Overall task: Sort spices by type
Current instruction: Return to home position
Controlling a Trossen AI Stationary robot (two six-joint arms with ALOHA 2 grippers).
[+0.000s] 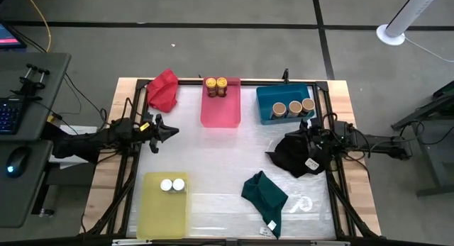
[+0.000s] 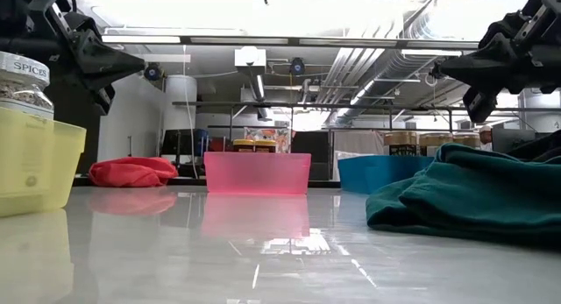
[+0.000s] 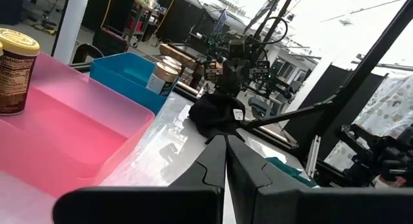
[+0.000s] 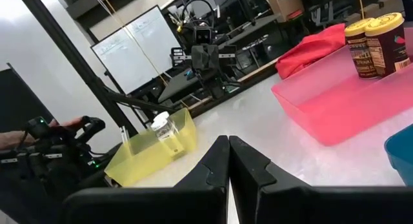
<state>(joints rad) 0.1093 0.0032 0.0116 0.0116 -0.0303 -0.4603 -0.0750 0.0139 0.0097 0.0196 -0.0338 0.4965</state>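
Left gripper (image 2: 138,66): raised, level, pointing inward; jaws clenched, empty.
Right gripper (image 2: 437,69): raised over black cloth (image 1: 294,165), probably clear of it; jaws clenched.

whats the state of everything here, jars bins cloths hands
yellow-lidded jars: upright, in pink bin
tan-lidded jars: upright, in blue bin
white-lidded jars: upright, in yellow bin
red cloth: crumpled
black cloth: crumpled
teal cloth: crumpled
left hand: shut, empty
right hand: shut, empty

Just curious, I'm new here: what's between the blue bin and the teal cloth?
A crumpled black cloth, between the blue bin and the teal cloth; the high view shows it.
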